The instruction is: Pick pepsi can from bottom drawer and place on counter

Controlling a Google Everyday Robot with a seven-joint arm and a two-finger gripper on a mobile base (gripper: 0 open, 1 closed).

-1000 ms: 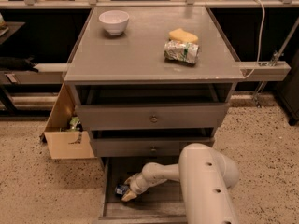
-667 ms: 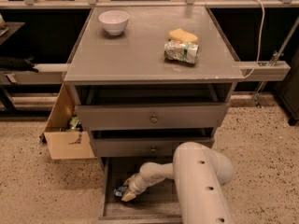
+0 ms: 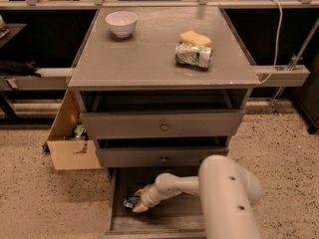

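Low in the frame, near the centre, the bottom drawer (image 3: pixel 174 217) stands pulled out from under the two shut drawers with round knobs. The white arm (image 3: pixel 174 184) reaches into it from the lower right, and the gripper (image 3: pixel 140 203) sits down inside near the drawer's left wall. The pepsi can (image 3: pixel 130 202), a small patch of blue, lies on the drawer floor right against the gripper's tip, on its left side; the gripper has closed on the can. Up top, the grey worktop (image 3: pixel 149 59) carries a white bowl (image 3: pixel 122 23) at upper left, and a yellow sponge (image 3: pixel 195 37) just behind a green-and-white foil packet (image 3: pixel 193 55).
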